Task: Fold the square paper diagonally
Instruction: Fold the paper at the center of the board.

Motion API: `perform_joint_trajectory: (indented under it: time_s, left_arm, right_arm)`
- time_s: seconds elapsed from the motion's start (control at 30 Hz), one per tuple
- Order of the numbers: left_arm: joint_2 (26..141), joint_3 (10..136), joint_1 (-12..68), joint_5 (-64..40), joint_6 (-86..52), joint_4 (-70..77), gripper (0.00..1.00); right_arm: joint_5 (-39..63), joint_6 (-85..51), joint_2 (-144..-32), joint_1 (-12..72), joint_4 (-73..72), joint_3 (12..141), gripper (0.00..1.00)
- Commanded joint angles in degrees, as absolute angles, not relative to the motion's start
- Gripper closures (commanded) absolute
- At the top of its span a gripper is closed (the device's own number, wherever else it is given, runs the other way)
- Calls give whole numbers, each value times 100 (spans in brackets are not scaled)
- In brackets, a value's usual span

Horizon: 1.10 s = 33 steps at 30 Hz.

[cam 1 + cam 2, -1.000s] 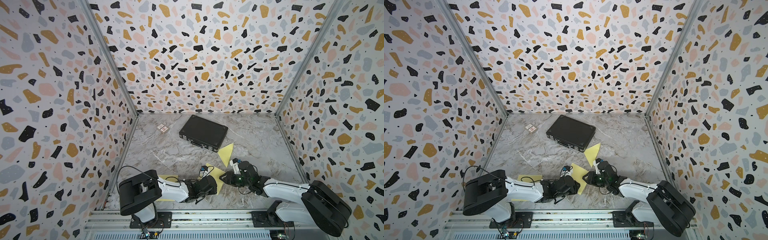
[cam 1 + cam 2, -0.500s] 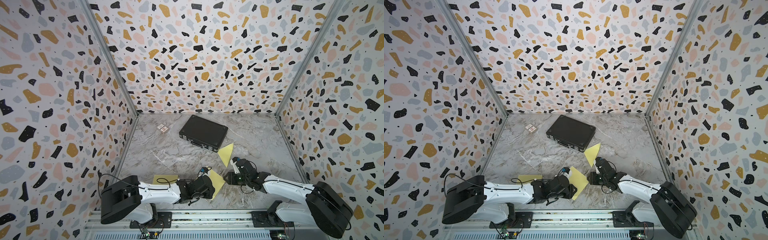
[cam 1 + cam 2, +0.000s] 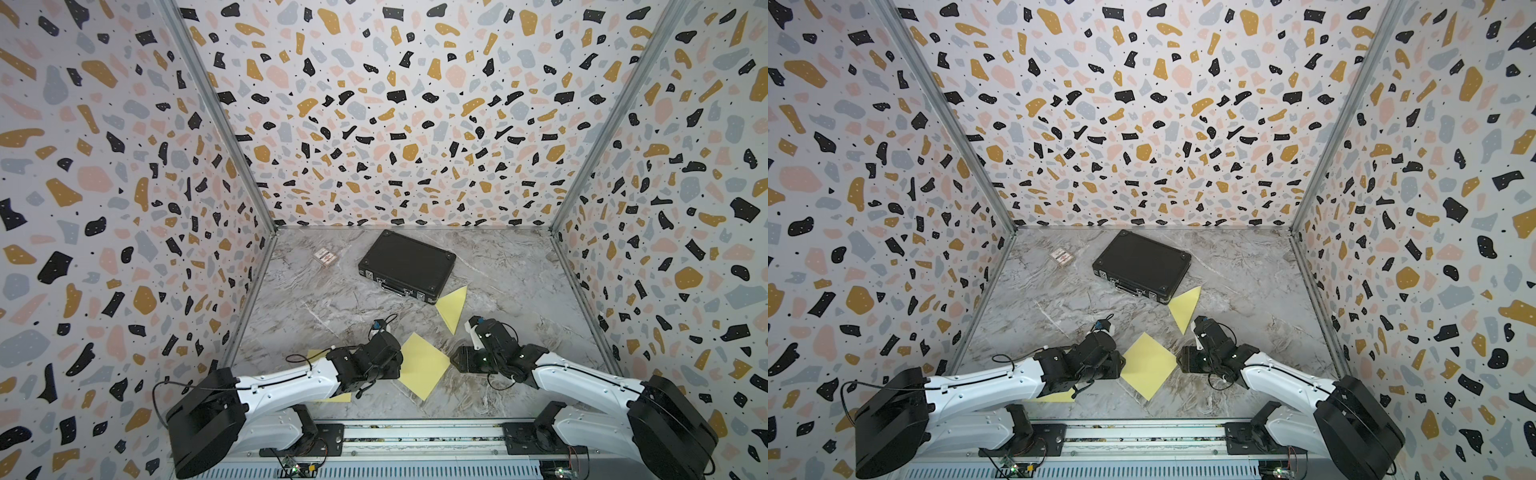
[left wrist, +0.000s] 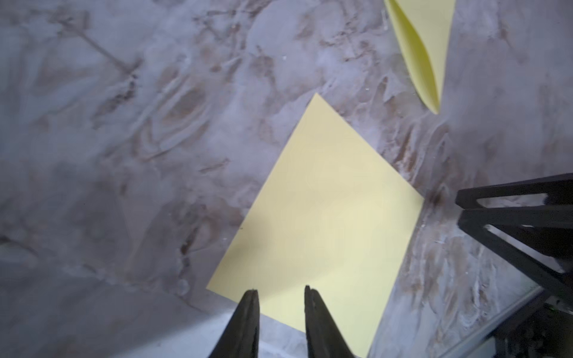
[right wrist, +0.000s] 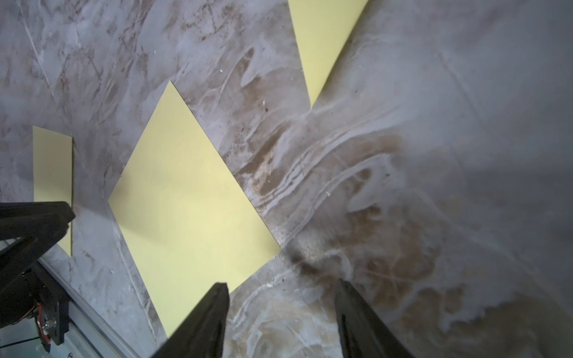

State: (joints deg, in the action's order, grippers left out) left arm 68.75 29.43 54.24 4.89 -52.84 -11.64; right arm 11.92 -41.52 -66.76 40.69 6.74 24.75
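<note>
Square paper [image 3: 422, 365] lay flat, diamond-wise: left gripper [image 4: 280, 294] at its nine o'clock corner, jaws narrowly parted, empty; right gripper [image 5: 280, 289] at three o'clock, jaws wider, also empty.

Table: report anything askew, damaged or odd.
The folded yellow triangle beside the black case is not creased flat: in the left wrist view its layers bulge apart. A third yellow sheet lies partly under the left arm. The square paper lies flat, unfolded.
</note>
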Motion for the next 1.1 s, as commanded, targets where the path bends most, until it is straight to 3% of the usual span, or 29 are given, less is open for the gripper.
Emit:
perform_joint_trajectory:
  time_s: [0.0, 0.77, 1.07]
  left_arm:
    - [6967, 2920, 5296, 330, -5045, -1104, 71]
    - [7911, 2630, 5292, -125, -4974, -501, 79]
    - [7973, 2453, 5291, -133, -5142, -435, 80]
  right_arm:
    - [1364, -4281, -6839, 4096, 587, 2652, 44]
    - [1642, -4740, -7448, 4302, 301, 2725, 41]
    - [1807, -5202, -8236, 4381, -677, 2775, 40]
